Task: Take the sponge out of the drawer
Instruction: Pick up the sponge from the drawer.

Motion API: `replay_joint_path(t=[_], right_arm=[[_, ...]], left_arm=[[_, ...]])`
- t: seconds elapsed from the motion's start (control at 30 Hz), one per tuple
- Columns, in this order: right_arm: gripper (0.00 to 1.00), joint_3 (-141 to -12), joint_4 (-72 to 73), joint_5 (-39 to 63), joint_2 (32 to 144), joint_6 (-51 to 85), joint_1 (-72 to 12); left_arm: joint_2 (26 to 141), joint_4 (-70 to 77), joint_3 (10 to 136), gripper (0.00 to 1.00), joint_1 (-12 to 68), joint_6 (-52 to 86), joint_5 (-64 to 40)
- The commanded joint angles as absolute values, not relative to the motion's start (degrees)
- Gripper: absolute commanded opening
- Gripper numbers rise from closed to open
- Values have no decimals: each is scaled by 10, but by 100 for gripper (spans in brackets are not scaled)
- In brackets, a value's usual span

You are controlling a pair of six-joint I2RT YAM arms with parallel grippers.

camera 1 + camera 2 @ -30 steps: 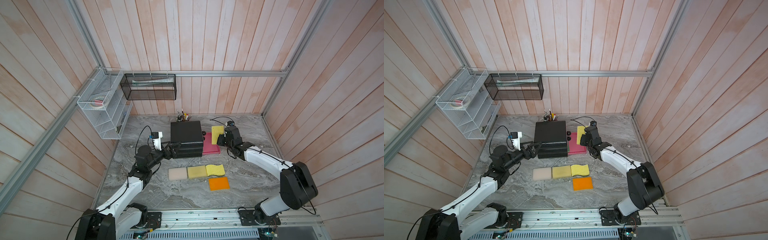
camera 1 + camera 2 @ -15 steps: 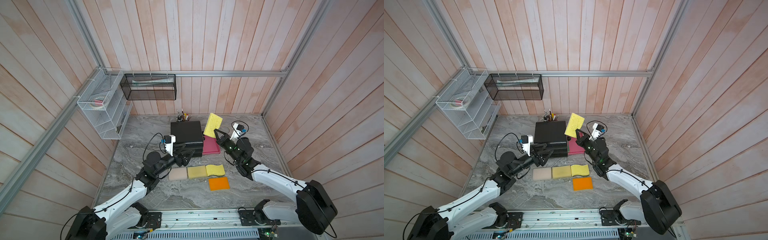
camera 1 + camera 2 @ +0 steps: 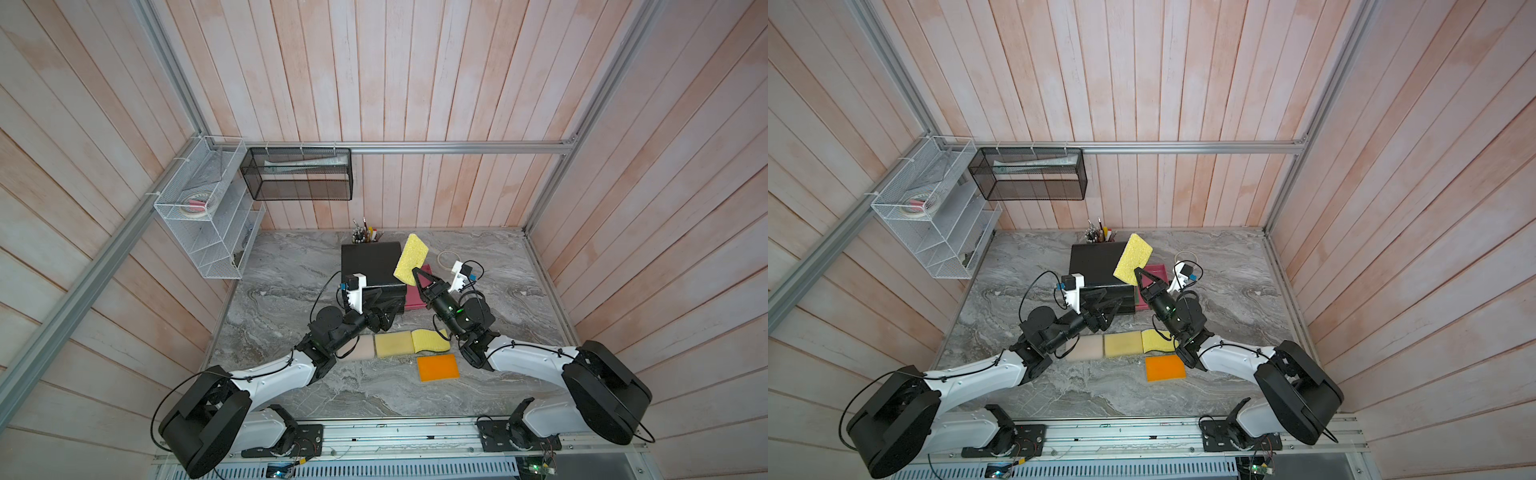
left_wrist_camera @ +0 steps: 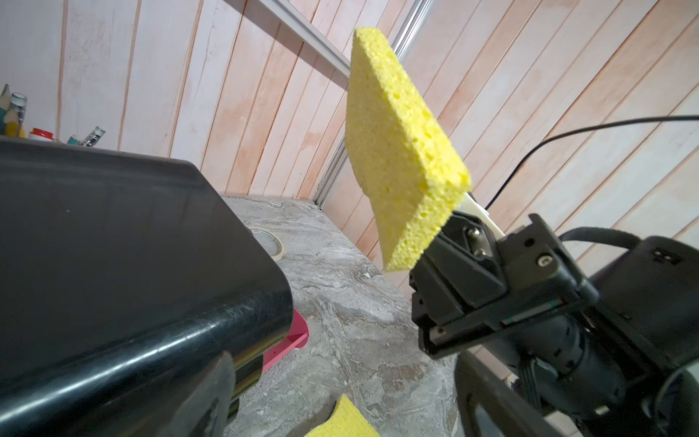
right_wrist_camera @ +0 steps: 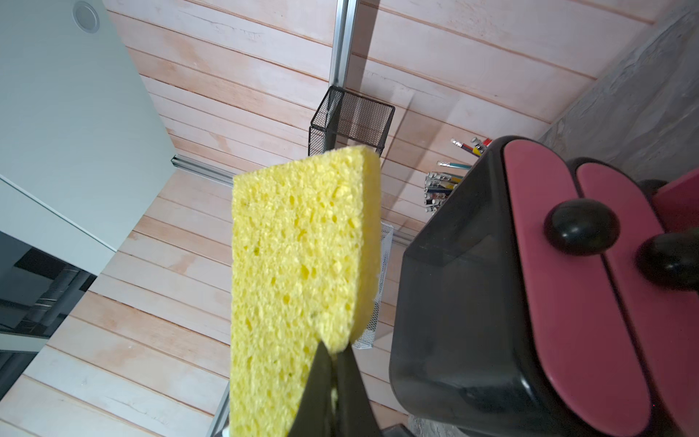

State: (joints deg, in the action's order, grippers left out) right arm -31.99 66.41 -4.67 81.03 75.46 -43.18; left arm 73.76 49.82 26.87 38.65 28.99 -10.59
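**sponge held in the air beside the drawer unit**

the right gripper (image 3: 414, 272) is closed tight on one lower corner of the yellow sponge (image 3: 411, 259). its two black fingertips pinch the foam almost flat, as the right wrist view shows (image 5: 333, 363). the sponge stands on edge, tilted, and rises away from the fingers. it is off the right side of the black drawer unit (image 3: 370, 262) and higher than the unit's top, touching nothing but the fingers. in both top views its outline overlaps the unit's right edge.

a pink drawer (image 3: 415, 297) sticks out from the right side of the drawer unit, below the sponge and well apart from it. what lies inside the drawer cannot be made out.

the left gripper (image 3: 388, 305) sits at the robot-facing side of the drawer unit, close against it. its jaws stand wide apart in both top views, with nothing between them. whether a finger touches the unit cannot be told.

four other sponges lie flat on the marble table (image 3: 291, 270), on the robot's side of the drawer unit: a beige one (image 3: 360, 347), a pale yellow one (image 3: 392, 345) and a wavy yellow one (image 3: 430, 340) in a touching row, then an orange one (image 3: 438, 368) farther from the unit. a cup of pens (image 3: 365, 235) stands just behind the drawer unit. a roll of tape (image 3: 446, 257) lies to the unit's right, beyond the drawer.
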Motion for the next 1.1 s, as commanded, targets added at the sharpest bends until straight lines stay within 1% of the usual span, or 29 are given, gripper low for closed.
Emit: replay_joint_path(t=[0.0,0.07,0.3,0.37,0.4,0.53,0.6,0.87,0.9,0.93,1.07], right_arm=[[0,-316,725,-61,829,785,-443],[0,-320,727,-60,839,790,-448],[0,-331,760,-45,879,828,-457],[0,-331,774,-43,885,832,-461],[0,-331,779,-43,887,835,-463],[0,-327,792,-41,891,848,-466],[0,-324,803,-41,892,852,-467],[0,-331,816,-19,911,871,-468],[0,-334,813,-16,913,872,-468],[0,-335,813,-12,916,874,-468],[0,-337,813,-1,917,872,-464]], left_arm=[[754,568,290,87,388,287,-90],[766,593,292,84,388,292,-97],[803,639,301,84,390,304,-98],[814,648,305,81,389,309,-97],[821,649,308,78,390,309,-96],[838,660,319,58,389,314,-100],[846,656,325,50,390,316,-100],[854,677,327,35,390,319,-105],[853,678,328,9,390,317,-103],[850,678,326,0,390,319,-93],[839,667,326,0,390,308,-94]])
